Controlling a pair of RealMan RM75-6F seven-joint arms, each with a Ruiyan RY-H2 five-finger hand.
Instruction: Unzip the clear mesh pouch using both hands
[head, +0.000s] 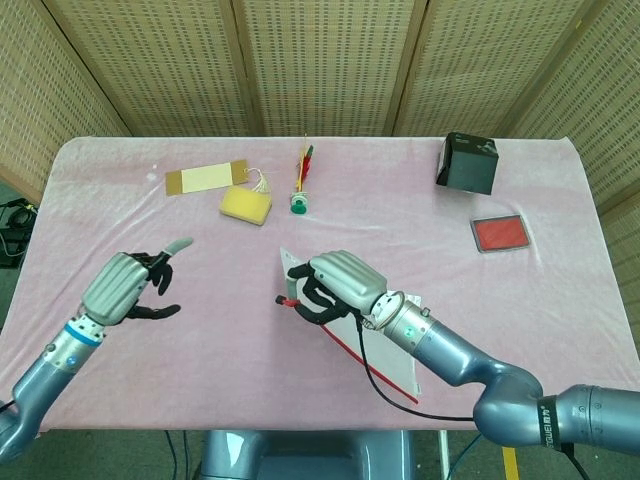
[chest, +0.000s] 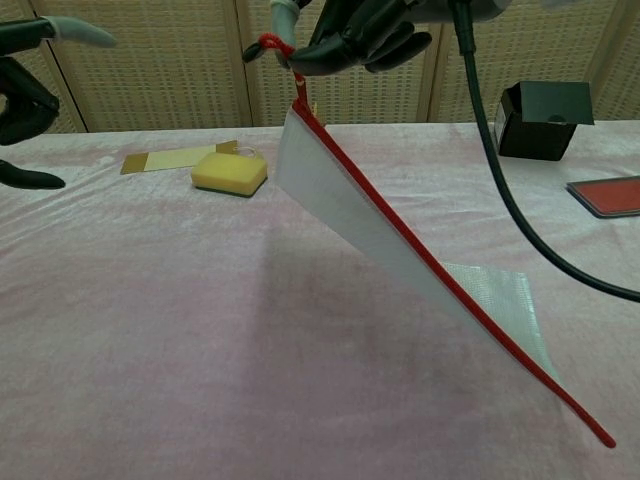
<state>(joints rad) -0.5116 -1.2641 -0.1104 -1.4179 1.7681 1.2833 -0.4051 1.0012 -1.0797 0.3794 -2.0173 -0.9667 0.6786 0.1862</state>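
The clear mesh pouch (chest: 400, 262) with its red zipper edge (chest: 470, 310) hangs slanted above the pink table; in the head view the pouch (head: 385, 345) shows under my right arm. My right hand (head: 335, 285) (chest: 350, 35) pinches the red zipper pull (chest: 268, 43) at the pouch's top corner and holds it high. My left hand (head: 130, 288) (chest: 25, 75) is raised over the table's left part with fingers spread and nothing in it, well apart from the pouch.
A yellow sponge (head: 246, 205), a tan card (head: 205, 179), a green-and-red toy (head: 300, 190), a black box (head: 468, 163) and a red pad (head: 500, 234) lie toward the back. The table (head: 150, 240) is covered in pink cloth.
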